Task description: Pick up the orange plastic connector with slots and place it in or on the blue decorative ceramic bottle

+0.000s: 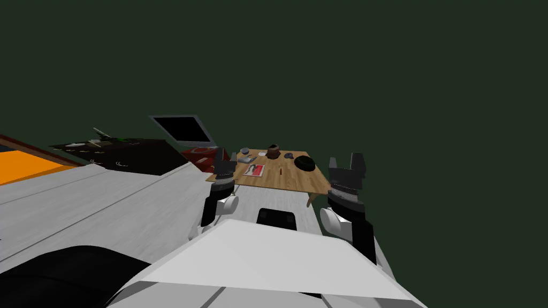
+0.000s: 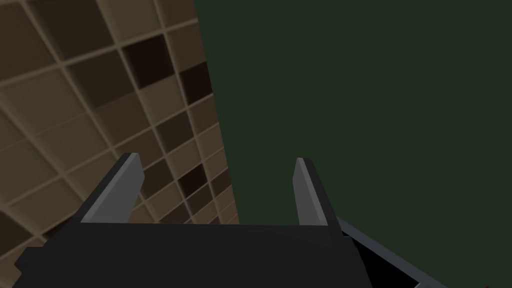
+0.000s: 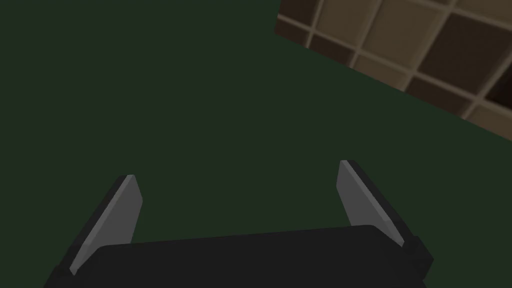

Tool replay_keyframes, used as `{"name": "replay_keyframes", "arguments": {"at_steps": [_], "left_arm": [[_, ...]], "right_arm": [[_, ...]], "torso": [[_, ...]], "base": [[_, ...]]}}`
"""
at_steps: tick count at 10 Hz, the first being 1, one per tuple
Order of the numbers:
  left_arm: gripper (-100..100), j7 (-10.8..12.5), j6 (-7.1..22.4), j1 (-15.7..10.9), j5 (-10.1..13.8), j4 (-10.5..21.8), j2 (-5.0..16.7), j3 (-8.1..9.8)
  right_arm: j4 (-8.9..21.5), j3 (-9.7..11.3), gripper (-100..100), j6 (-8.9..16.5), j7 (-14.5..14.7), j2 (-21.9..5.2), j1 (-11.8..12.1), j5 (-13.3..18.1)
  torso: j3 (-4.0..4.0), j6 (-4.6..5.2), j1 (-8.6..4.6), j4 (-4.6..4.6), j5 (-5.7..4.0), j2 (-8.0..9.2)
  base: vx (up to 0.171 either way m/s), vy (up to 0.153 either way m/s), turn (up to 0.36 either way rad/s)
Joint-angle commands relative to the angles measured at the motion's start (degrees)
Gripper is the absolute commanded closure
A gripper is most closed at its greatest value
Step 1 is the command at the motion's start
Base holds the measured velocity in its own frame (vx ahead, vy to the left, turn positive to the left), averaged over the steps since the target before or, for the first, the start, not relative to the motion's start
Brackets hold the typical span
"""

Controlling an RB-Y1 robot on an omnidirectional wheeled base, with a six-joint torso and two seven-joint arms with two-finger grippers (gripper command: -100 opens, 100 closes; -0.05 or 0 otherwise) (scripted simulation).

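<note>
A wooden table [image 1: 289,182] stands ahead of me in the head view. On it a tiny orange piece [image 1: 280,172], the connector by its colour, lies near the middle. Behind it, toward the far edge, sits a small dark bluish object [image 1: 289,155], the nearest match for the bottle. My left gripper [image 1: 226,160] [image 2: 217,160] is raised at the table's left end, open and empty. At the table's right end my right gripper [image 1: 345,160] [image 3: 237,170] is also raised, open with nothing between its fingers. Both are well short of the orange piece.
The table also carries a brown pot [image 1: 273,152], a black round object [image 1: 304,163], a grey bowl [image 1: 244,151] and a red and white magazine [image 1: 255,170]. Left of it stand a dark screen [image 1: 184,130] and a dark cabinet [image 1: 134,155]. A dark green wall rises behind.
</note>
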Motion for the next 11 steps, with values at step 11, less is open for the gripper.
{"name": "replay_keyframes", "arguments": {"at_steps": [11], "left_arm": [[0,0.0,0.0,-0.01,0.0,0.0,0.0,0.0]], "right_arm": [[12.31,0.53,-100,13.56,-4.95,-12.93,-3.92,6.47]], "torso": [[0.15,-0.01,0.02,0.06,0.0,0.26]], "base": [[-0.083,0.012,0.213]]}}
